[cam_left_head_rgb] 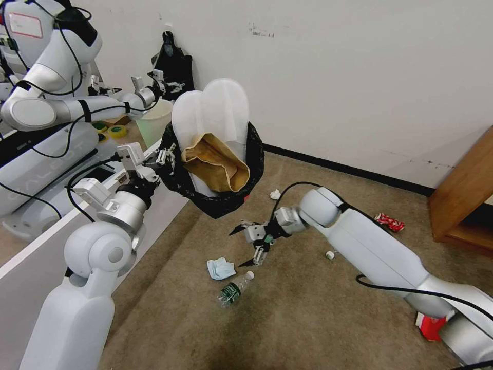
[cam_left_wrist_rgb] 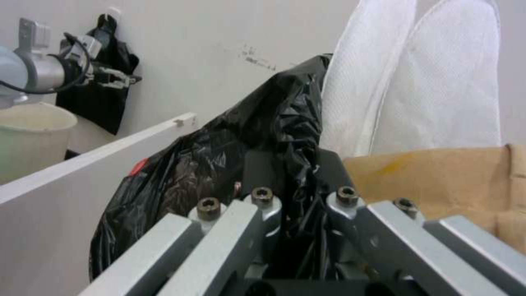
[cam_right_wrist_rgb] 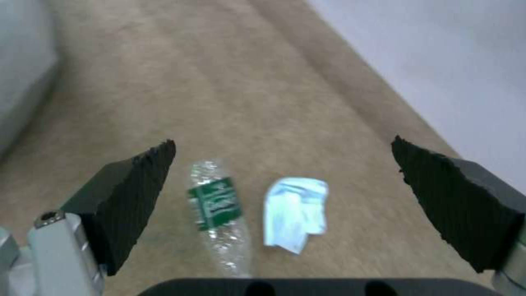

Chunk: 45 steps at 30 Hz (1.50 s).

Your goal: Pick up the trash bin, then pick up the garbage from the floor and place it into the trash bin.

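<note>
Spread wide apart, the right gripper (cam_left_head_rgb: 245, 245) hangs empty well above the floor (cam_left_head_rgb: 308, 318), its black ridged fingers (cam_right_wrist_rgb: 131, 193) framing a clear bottle with a green label (cam_right_wrist_rgb: 216, 207) and a pale blue mask (cam_right_wrist_rgb: 296, 211) that lie side by side on the carpet below. In the head view a red-white carton (cam_left_head_rgb: 430, 327) lies near the robot, partly hidden behind the right arm. Further out lie a small white cap-like piece (cam_left_head_rgb: 330, 254), too small to make out, a white paper wad (cam_left_head_rgb: 275, 194) and a crushed red can (cam_left_head_rgb: 389, 222).

Up and to the left, the left gripper (cam_left_head_rgb: 165, 155) is clamped on the rim of the trash bin (cam_left_head_rgb: 215, 198), held in the air. Its fingertips are buried in the black bag (cam_left_wrist_rgb: 219, 164), which hides nearly all of the red bin. Two flat white slippers (cam_left_head_rgb: 213, 110) stand up out of the bin with a brown paper bag (cam_left_head_rgb: 215, 162) in front of them; their lower ends are out of sight inside.
</note>
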Motion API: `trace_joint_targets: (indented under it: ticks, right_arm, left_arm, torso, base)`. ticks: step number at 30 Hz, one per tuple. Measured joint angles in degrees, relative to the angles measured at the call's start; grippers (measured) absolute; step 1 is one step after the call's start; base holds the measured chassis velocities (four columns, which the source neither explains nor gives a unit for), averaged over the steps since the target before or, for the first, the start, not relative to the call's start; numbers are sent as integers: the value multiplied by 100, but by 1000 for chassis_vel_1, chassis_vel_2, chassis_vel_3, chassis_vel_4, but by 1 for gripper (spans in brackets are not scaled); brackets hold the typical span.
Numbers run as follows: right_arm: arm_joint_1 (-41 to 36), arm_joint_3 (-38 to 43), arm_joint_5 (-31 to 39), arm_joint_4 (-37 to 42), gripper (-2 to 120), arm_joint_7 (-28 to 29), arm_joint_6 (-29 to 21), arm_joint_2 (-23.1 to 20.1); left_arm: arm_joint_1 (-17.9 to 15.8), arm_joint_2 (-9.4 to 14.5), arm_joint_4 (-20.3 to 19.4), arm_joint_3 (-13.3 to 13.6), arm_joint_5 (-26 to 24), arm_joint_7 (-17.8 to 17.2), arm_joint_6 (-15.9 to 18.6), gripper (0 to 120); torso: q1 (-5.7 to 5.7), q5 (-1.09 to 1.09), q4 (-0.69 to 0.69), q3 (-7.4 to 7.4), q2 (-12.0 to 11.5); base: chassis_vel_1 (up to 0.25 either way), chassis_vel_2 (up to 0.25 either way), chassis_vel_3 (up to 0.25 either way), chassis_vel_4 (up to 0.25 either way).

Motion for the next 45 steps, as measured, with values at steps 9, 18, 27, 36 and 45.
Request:
trace_joint_targets:
  ticks: [9, 18, 27, 36, 45]
  right_arm:
    - [291, -559, -327, -568, 100, -515, 209, 577]
    - [232, -649, -729, -934, 100, -754, 362, 855]
    - [-61, -673, -1123, -1527, 100, -706, 588, 1118]
    - [-441, -541, -1292, -1803, 100, -403, 602, 1084]
    - [-723, -278, -1527, -1943, 100, -279, 701, 951]
  left_arm:
    - [-16, -67, 54, 3, 27, 19, -19, 4]
    - [-17, -126, 108, 23, 82, 58, -45, 4]
    - [-3, -152, 109, 41, 104, 66, -56, 4]
    - [52, -153, 37, 25, 114, 73, -60, 4]
    - [173, -158, -74, 11, 139, 74, -60, 4]
  torso:
    - [0, 1, 0, 0, 0]
    - [0, 1, 0, 0, 0]
    - [0, 1, 1, 0, 0]
    - [0, 1, 0, 0, 0]
    - [0, 2, 0, 0, 0]
  base:
    - [0, 0, 0, 0]
    - [0, 0, 0, 0]
    - [0, 0, 0, 0]
    - [0, 0, 0, 0]
    - [0, 0, 0, 0]
